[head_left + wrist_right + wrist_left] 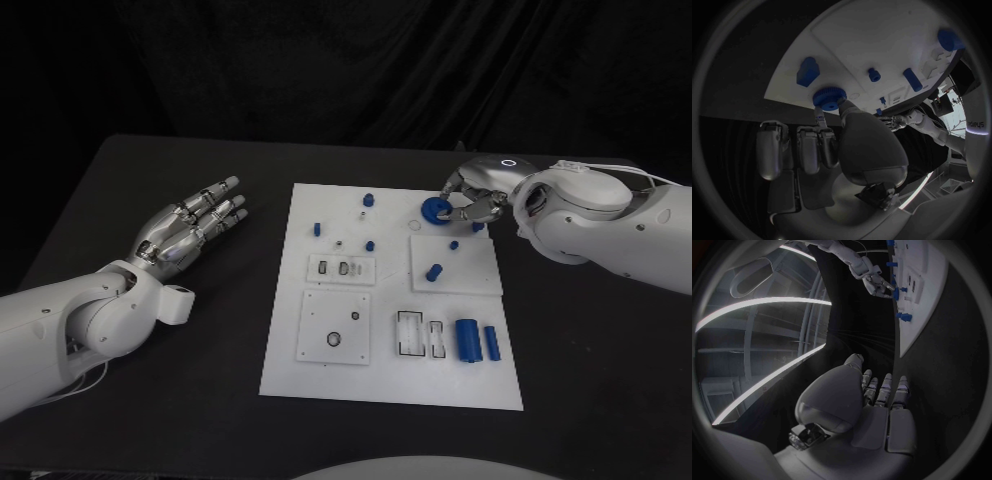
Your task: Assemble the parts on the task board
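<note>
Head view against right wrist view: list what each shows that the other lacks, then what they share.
Head view alone: the slimmer blue cylinder lying at the task board's near right, and the white slotted plates at its near left.

Right wrist view alone: the right hand's fingers from behind, pinching the blue knurled gear at the board's edge.

Both: the task board, the gear, the right hand and the left hand, open beside the board.

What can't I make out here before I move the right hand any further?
- Blue gear: in the head view the right hand hides part of its right side; whether it is seated on the task board or lifted is unclear.
- Small parts in the board's recesses: too small to identify, head view.
- Board in the left wrist view: seen edge-on, parts too small.
</note>
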Tool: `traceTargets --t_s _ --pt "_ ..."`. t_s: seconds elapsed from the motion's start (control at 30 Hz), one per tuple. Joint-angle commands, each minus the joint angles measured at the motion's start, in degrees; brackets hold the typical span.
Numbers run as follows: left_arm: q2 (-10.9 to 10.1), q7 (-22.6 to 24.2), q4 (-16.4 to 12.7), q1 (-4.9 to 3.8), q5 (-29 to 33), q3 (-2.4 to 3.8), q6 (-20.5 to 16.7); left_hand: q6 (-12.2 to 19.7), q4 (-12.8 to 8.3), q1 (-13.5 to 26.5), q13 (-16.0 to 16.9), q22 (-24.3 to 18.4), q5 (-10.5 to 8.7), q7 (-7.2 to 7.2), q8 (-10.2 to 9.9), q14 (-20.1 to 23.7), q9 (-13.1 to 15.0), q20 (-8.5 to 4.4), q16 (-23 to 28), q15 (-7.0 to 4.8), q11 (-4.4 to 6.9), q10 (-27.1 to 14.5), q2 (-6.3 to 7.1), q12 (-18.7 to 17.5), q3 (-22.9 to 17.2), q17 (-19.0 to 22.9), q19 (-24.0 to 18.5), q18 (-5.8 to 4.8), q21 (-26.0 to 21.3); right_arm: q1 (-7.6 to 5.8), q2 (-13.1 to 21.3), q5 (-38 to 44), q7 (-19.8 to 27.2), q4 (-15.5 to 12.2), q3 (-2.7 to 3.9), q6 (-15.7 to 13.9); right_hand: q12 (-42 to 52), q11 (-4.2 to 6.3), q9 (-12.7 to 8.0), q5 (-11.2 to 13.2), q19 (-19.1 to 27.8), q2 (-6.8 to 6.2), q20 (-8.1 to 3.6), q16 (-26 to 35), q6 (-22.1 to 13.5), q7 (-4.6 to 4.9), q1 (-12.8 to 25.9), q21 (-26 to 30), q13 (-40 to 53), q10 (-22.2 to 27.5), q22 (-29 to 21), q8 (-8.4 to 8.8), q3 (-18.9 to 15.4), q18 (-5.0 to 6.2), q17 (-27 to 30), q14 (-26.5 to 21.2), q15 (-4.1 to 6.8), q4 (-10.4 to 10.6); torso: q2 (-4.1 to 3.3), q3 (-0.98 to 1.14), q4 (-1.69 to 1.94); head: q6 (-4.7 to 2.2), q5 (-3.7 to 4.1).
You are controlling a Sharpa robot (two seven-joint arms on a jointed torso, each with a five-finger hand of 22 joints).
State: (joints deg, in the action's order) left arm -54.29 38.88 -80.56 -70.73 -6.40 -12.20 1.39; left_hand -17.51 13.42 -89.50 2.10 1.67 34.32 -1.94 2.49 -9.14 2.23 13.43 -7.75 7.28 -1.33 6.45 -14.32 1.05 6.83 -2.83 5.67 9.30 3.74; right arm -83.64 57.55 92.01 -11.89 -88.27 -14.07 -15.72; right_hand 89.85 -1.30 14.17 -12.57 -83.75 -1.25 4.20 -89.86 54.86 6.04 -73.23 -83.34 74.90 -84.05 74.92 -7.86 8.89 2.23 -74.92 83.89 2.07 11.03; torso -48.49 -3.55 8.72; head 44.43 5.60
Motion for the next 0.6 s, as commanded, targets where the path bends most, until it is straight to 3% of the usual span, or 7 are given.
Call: traceTargets --t_s 0.03,0.23,0.37,0.5,0.53,0.6 --pt "0.14 7.81 -0.02 0.13 -0.01 0.04 0.9 0.3 0.12 -0.42 0.07 -0.03 0.21 -0.1 -0.27 0.1 -0.07 0.55 -0.18 0.5 -0.27 -0.07 0.09 0.31 -0.33 0.07 -0.04 1.0 0.36 0.57 -0.23 0.17 -1.42 0.32 -0.18 -0.04 0.15 0.72 1.83 -2.12 -0.11 0.68 -0.38 -0.14 2.25 -0.74 -1.32 0.31 15.1 -5.95 9.16 -1.5 0.61 0.2 -15.08 6.11 0.58 -1.08 0.0 -0.01 0.0 0.05 -0.01" --pt "0.17 7.75 0.07 0.24 -0.01 0.04 0.98 0.38 0.09 -0.43 0.07 -0.03 0.22 -0.12 -0.28 0.09 -0.08 0.57 -0.19 0.52 -0.29 -0.1 0.08 0.3 -0.39 0.07 -0.04 1.0 0.36 1.22 -0.89 1.58 -1.43 0.81 -0.17 -0.51 0.15 1.23 5.31 -3.95 -0.2 0.27 -0.86 -0.14 4.08 -1.58 -2.92 0.42 15.1 -5.95 9.29 -3.66 1.17 0.18 -15.08 6.11 1.08 -3.55 -0.01 -0.02 0.0 0.09 -0.14" --pt "0.12 7.71 0.09 0.3 -0.01 0.04 1.0 0.49 0.03 -0.45 0.07 -0.03 0.23 -0.16 -0.3 0.14 -0.09 0.59 -0.15 0.54 -0.32 -0.11 0.08 0.3 -0.48 0.09 -0.05 1.0 0.35 1.5 -1.14 2.62 -1.4 1.0 -0.17 -1.35 0.15 2.39 8.92 -8.69 -0.27 -0.02 -1.75 -0.14 5.21 -2.81 -3.31 0.5 15.1 -5.95 9.4 -6.2 1.72 0.18 -15.08 6.11 1.99 -4.94 0.0 -0.02 0.01 0.08 -0.19" --pt "0.08 7.65 0.09 0.35 -0.01 0.04 1.02 0.49 0.03 -0.45 0.07 -0.03 0.23 -0.16 -0.3 0.14 -0.09 0.59 -0.15 0.54 -0.32 -0.11 0.08 0.3 -0.48 0.09 -0.05 1.0 0.35 1.68 -1.17 4.5 -1.46 0.98 -0.16 -2.48 0.15 2.58 11.06 -11.53 -0.35 -0.4 -1.99 -0.14 4.68 -2.97 -3.25 0.53 15.1 -5.95 9.5 -7.15 2.22 0.15 -15.08 6.11 2.24 -5.66 -0.01 -0.02 0.01 0.09 -0.27" --pt "0.07 7.64 0.1 0.37 -0.01 0.04 1.02 0.53 -0.01 -0.47 0.06 -0.03 0.23 -0.19 -0.3 0.14 -0.1 0.61 -0.16 0.56 -0.33 -0.14 0.08 0.29 -0.54 0.09 -0.06 0.99 0.35 1.71 -1.14 4.84 -1.43 0.93 -0.16 -2.78 0.15 2.75 12.21 -14.22 -0.43 -0.64 -2.13 -0.14 4.22 -3.04 -3.11 0.5 15.1 -5.95 9.59 -7.59 2.64 0.13 -15.08 6.11 2.41 -5.99 0.0 -0.01 0.01 0.09 -0.27" --pt "0.06 7.62 0.1 0.38 -0.01 0.04 1.02 0.53 -0.01 -0.47 0.06 -0.03 0.23 -0.19 -0.3 0.14 -0.1 0.61 -0.16 0.56 -0.33 -0.14 0.08 0.29 -0.54 0.09 -0.06 0.99 0.35 1.73 -1.06 5.22 -1.39 0.83 -0.16 -3.17 0.15 2.76 13.56 -16.18 -0.5 -0.87 -2.21 -0.14 3.57 -2.98 -2.75 0.49 15.1 -5.95 9.68 -7.99 3.18 0.1 -15.08 6.11 2.44 -6.29 0.0 -0.01 0.02 0.0 -0.26"
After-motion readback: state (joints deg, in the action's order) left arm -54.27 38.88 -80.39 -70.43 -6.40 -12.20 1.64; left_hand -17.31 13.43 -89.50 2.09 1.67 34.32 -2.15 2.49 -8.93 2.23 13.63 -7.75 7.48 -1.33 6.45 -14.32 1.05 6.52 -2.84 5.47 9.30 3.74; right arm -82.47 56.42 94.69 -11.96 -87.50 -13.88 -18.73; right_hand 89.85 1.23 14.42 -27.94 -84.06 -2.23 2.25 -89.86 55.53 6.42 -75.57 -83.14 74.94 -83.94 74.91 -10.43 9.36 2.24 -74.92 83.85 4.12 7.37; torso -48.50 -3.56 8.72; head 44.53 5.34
